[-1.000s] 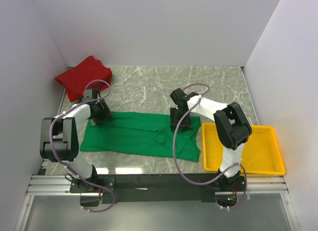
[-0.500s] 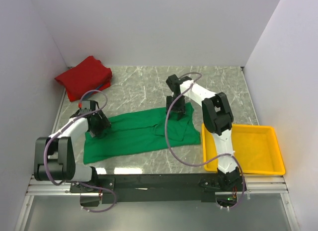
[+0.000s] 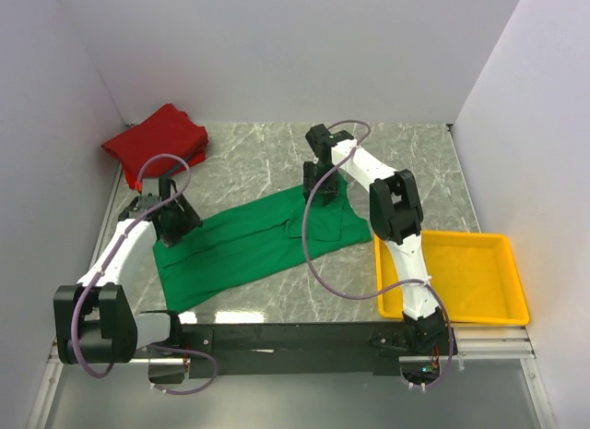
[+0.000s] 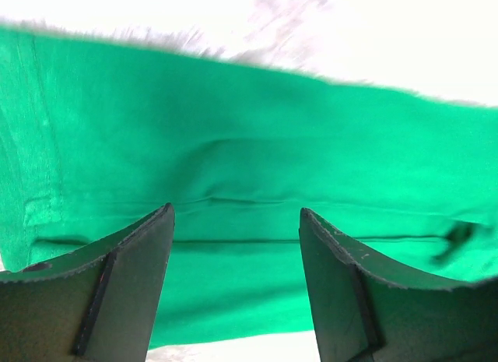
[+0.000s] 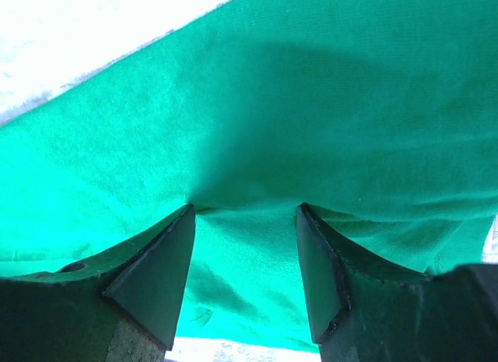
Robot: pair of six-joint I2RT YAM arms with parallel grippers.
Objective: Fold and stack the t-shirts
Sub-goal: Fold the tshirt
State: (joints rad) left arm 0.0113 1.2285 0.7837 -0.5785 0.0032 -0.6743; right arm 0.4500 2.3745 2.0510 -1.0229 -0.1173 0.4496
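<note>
The bright green cotton t-shirt (image 3: 249, 244) lies slantwise on the grey marble table (image 3: 267, 161), left of the yellow plastic tray (image 3: 470, 281). The right gripper (image 5: 245, 210) is part open on its tray-side end and the left gripper (image 4: 236, 222) is open above its far end. The crumpled red cotton t-shirt (image 3: 157, 143) lies farthest from the tray.

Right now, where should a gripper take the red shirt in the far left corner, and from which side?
Grip the red t-shirt at its right edge, coming down from the middle of the table. It lies bunched by the left wall, so that side is closed; the right edge is free and looks thick enough to pinch.
</note>
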